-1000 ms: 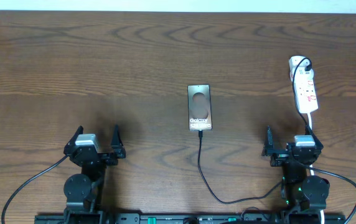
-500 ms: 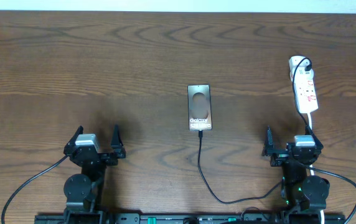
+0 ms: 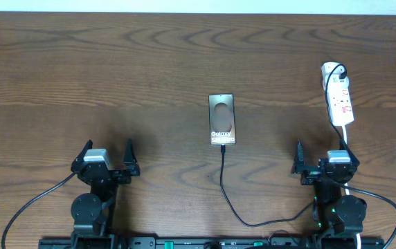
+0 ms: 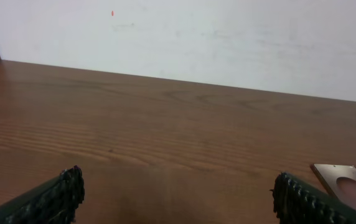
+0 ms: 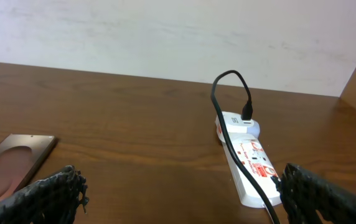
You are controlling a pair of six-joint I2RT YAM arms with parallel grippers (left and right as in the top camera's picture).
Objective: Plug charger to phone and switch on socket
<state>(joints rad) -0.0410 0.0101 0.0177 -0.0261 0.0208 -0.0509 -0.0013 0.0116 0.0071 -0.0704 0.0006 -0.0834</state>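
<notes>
**Desk:** What are the fingers doing?

**Photographer:** On the left gripper [image 4: 178, 186], both ridged black fingers [image 4: 60, 196] are spread wide, with only bare wood between them. The right gripper [image 5: 183, 177] is the same: its fingers [image 5: 53, 193] are parted and hold nothing. Both grippers are held well above the near edge of the table [image 3: 115, 69], well apart from each other.

**Desk:** And the phone?

**Photographer:** The phone [image 3: 221, 120] lies flat at mid-table between the two arms and further out, with its pale circle and white lettering facing up. Neither gripper touches it. The left wrist camera catches one of its corners at lower right, and the right wrist camera catches one at lower left.

**Desk:** The cable?

**Photographer:** The thin black charger cable [image 3: 223, 180] runs from the near edge of the table up to the phone's near short side, and its tip meets that edge. From overhead I cannot tell whether the tip is fully pushed in.

**Desk:** The power strip?

**Photographer:** The white power strip [image 5: 249, 162], marked in red, lies straight ahead of the right gripper and a little to its right. A black plug [image 5: 248, 112] sits in its far end, and a dark lead loops up from the plug and back along the top of the strip. A white cord [image 3: 344, 136] trails from its near end toward the right arm. I cannot make out the switch position. Behind the table stands a pale wall [image 4: 228, 37].
</notes>
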